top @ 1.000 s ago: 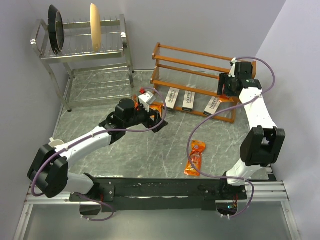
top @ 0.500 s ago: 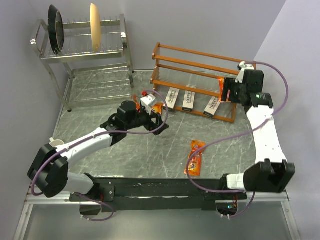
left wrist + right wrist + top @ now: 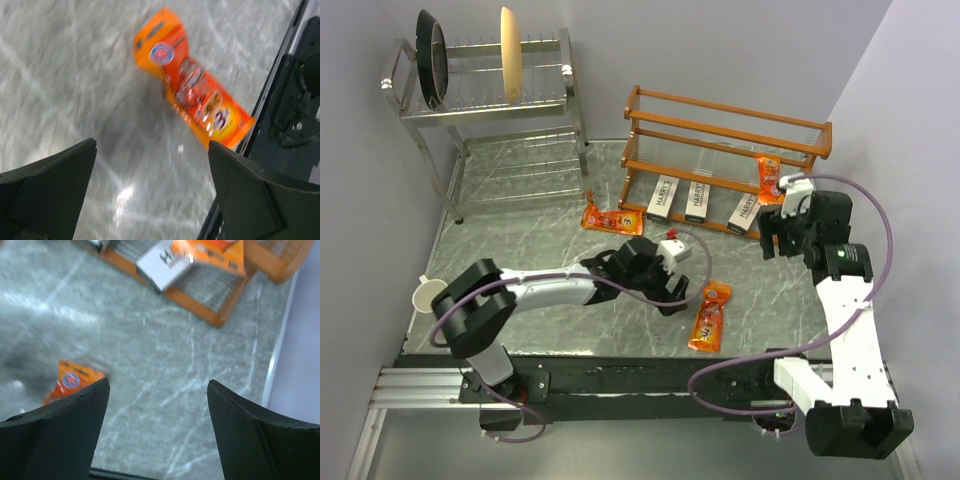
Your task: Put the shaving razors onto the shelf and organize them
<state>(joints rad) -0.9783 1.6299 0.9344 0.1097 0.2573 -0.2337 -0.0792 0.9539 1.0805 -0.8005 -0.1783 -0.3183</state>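
Observation:
The wooden shelf (image 3: pixel 720 130) stands at the back right. Three grey HARRY'S boxes (image 3: pixel 698 201) lie on its lowest tier. One orange pack (image 3: pixel 769 178) leans at the shelf's right end, over the rightmost box (image 3: pixel 162 262); it also shows in the right wrist view (image 3: pixel 210 251). A second orange pack (image 3: pixel 610 217) lies on the table left of the shelf. A third (image 3: pixel 711 315) lies near the front edge and shows in the left wrist view (image 3: pixel 192 95). My left gripper (image 3: pixel 677 298) is open and empty just left of it. My right gripper (image 3: pixel 768 243) is open and empty in front of the shelf's right end.
A steel wire dish rack (image 3: pixel 490 110) with two upright plates stands at the back left. The black arm base rail (image 3: pixel 620 375) runs along the near edge, close to the front orange pack. A wall borders the table on the right.
My left arm swung from the shelf's left end towards the front pack, leaving an orange pack on the table. My right gripper backed away from the shelf; the orange pack stays at its right end.

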